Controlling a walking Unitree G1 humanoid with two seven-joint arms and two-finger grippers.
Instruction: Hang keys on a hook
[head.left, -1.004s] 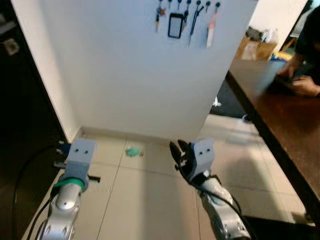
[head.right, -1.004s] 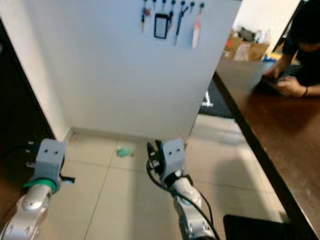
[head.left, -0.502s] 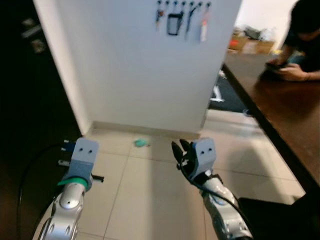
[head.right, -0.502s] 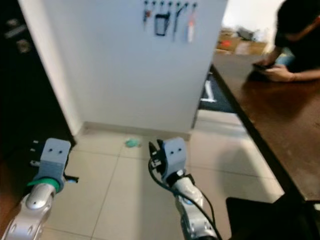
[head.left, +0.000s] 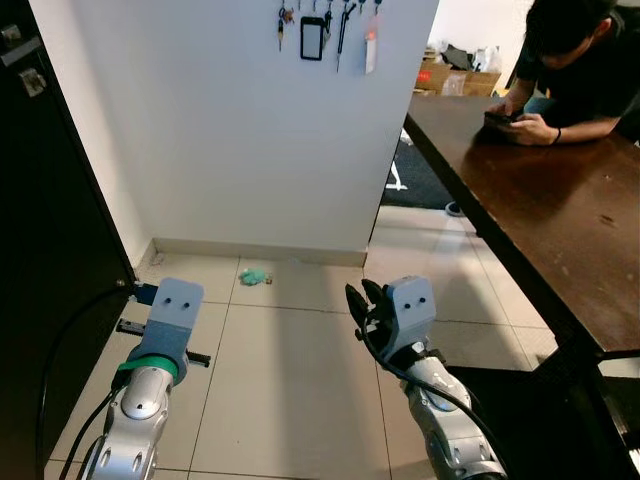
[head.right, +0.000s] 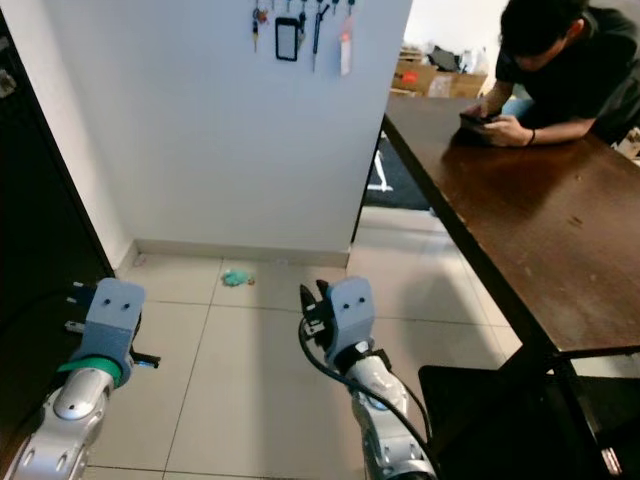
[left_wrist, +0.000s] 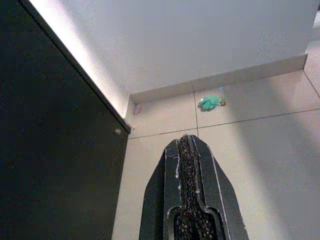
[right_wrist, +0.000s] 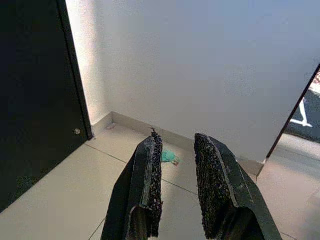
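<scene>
A small teal bundle, apparently the keys (head.left: 254, 276), lies on the pale floor tile close to the skirting of the white wall. High on that wall a row of hooks (head.left: 328, 8) carries several hanging items, among them a black frame and a white tag. My right gripper (right_wrist: 177, 142) is held high over the floor, open and empty, with the teal bundle (right_wrist: 170, 156) seen beyond its tips. My left gripper (left_wrist: 187, 140) is shut with nothing in it, and the teal bundle (left_wrist: 211, 102) lies ahead of it near the wall.
A dark door (head.left: 40, 220) stands on the left, meeting the wall at a corner. A long brown table (head.left: 540, 200) runs along the right, with a person (head.left: 570, 60) leaning on its far end over a phone. A black seat (head.left: 540, 420) sits below the table.
The whole picture has shifted as the camera moved, bringing the person and table further into view. Both arms keep the same pose, and the teal bundle stays on the floor.
</scene>
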